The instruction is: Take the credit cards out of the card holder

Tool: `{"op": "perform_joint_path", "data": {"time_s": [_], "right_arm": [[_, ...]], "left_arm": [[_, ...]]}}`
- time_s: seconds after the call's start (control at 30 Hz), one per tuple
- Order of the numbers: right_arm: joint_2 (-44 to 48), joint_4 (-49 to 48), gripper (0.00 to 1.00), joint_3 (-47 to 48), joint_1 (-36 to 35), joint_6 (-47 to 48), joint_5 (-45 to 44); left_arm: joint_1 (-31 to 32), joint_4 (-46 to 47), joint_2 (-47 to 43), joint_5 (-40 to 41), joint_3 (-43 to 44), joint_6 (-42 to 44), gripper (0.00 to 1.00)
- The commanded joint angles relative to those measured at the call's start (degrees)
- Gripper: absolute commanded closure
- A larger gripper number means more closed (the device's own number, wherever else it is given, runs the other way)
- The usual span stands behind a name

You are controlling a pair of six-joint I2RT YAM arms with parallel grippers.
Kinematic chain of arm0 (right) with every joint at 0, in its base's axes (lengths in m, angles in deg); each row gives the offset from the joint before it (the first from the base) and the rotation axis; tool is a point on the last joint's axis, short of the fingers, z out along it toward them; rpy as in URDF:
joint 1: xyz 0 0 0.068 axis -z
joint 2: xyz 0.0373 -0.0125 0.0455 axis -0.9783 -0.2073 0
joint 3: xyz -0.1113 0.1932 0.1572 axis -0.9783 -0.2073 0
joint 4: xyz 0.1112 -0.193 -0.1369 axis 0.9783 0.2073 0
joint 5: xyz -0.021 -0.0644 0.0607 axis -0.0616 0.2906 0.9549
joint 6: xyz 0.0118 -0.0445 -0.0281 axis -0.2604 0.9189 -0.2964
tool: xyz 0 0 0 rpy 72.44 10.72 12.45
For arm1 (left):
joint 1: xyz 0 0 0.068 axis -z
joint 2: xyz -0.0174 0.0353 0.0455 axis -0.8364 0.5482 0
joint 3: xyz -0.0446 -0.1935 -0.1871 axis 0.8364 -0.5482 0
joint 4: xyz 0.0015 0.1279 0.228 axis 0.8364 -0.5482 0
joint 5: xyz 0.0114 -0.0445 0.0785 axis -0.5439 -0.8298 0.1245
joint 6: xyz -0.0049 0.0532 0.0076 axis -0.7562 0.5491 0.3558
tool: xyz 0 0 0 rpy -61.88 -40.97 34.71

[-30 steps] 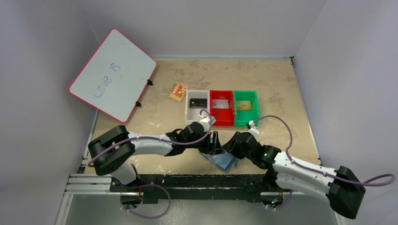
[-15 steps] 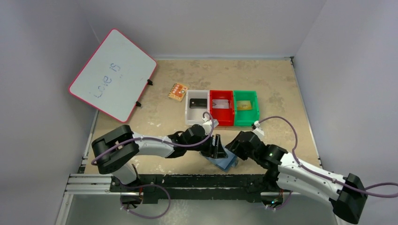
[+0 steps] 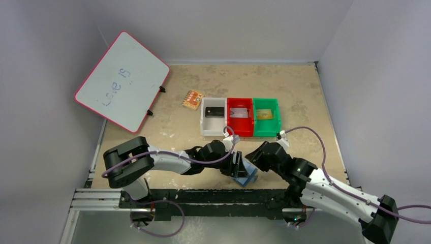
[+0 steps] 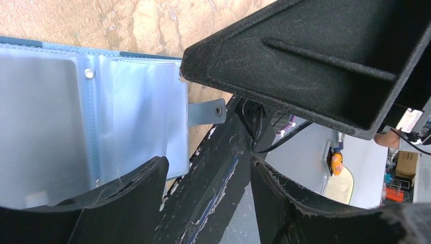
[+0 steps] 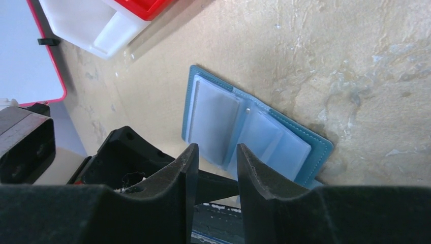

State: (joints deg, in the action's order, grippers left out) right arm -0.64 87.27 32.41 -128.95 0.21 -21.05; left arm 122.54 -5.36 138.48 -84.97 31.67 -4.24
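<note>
Shows the card holder (image 3: 245,174) lying open, pocketed side up, close to the near edge of the table (image 3: 305,91). From above, finds it mostly covered by the two gripper heads, with only a blue corner and a strip of clear pocket on show. Gives more from the right wrist: teal border and pale see-through pockets, with the lower end cut off behind the fingers (image 5: 167,198). Cannot tell whether any pocket holds a card; looks clouded and glary in both wrist views. Shows the side tab (image 4: 206,111) with its snap on bare table, just beside the dark near edge.

Places the left gripper (image 3: 237,163) low at the holder's left side, jaws well apart and clamped on nothing. Has one finger (image 4: 122,203) overlapping the pocket sheet; cannot tell whether touching. Places the right gripper (image 3: 250,162) just beside it on the right, jaws only a narrow gap apart, nothing between them. Fills the upper right of the left wrist view with a black part of that gripper.

Shows three credit cards (image 3: 239,113) farther back, mid-table: black in the white bin (image 3: 202,118), silver-grey in the red bin (image 3: 240,130), gold-yellow in the green bin (image 3: 267,131). Too small to read any print. Finds an orange patterned square (image 3: 193,99) near the white bin's far left corner. Shows a whiteboard (image 3: 122,81) tilted at the far left corner, handwriting faint.
</note>
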Motion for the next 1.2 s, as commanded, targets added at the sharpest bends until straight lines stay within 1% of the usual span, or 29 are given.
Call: {"op": "perform_joint_path", "data": {"time_s": [0.0, 0.07, 0.17, 0.27, 0.37, 0.47, 0.6, 0.67, 0.73, 0.8, 0.9, 1.03, 1.17], "right_arm": [[-2.4, -6.1, 0.64, 0.3, 0.2, -0.1, 0.6], [-5.3, -9.8, 0.64, -0.5, 0.3, 0.8, 3.0], [-10.2, -13.2, 0.64, -0.6, 0.3, 1.9, 5.4], [-14.8, -12.8, 0.65, -0.7, 0.3, 2.3, 7.8], [-16.4, -12.2, 0.67, -2.8, 0.3, 2.8, 11.1], [-13.1, -8.9, 0.68, -4.5, 0.3, 2.0, 10.6], [-5.3, -4.6, 0.64, -4.9, 0.4, 1.1, 8.2], [-2.8, -6.6, 0.62, -5.4, 0.3, 2.2, 7.8], [-3.1, -10.0, 0.60, -6.1, 0.4, 3.1, 8.7], [-6.3, -13.3, 0.59, -6.1, 0.3, 3.7, 9.9], [-13.9, -16.5, 0.59, -3.8, 0.3, 6.1, 10.6], [-25.0, -18.0, 0.59, 0.4, 0.3, 10.0, 10.7], [-32.0, -21.2, 0.60, 2.2, 0.3, 12.5, 11.8]], "left_arm": [[0.1, -2.6, -3.0, 1.2, 1.9, 2.3, 0.39], [0.1, -4.8, -6.2, 2.9, 1.3, 2.7, 0.39], [0.0, -9.2, -9.7, 3.3, 1.6, 4.7, 0.37], [0.0, -16.1, -11.1, 4.4, 3.6, 7.5, 0.36], [-0.3, -17.0, -13.8, 5.8, 3.0, 8.0, 0.36], [-1.1, -21.0, -14.7, 6.9, 4.0, 9.4, 0.35], [-2.1, -25.7, -16.4, 13.6, 4.5, 10.5, 0.34], [-2.9, -28.7, -18.3, 18.9, 4.5, 10.1, 0.34], [-4.2, -32.5, -20.0, 25.2, 4.7, 9.2, 0.33], [-6.1, -36.0, -21.6, 31.1, 4.3, 7.6, 0.33], [-8.8, -39.9, -23.1, 36.9, 3.9, 5.2, 0.32], [-10.5, -43.2, -25.5, 40.5, 3.0, 3.7, 0.32], [-10.6, -44.5, -28.5, 41.9, 1.3, 2.3, 0.32]]}}
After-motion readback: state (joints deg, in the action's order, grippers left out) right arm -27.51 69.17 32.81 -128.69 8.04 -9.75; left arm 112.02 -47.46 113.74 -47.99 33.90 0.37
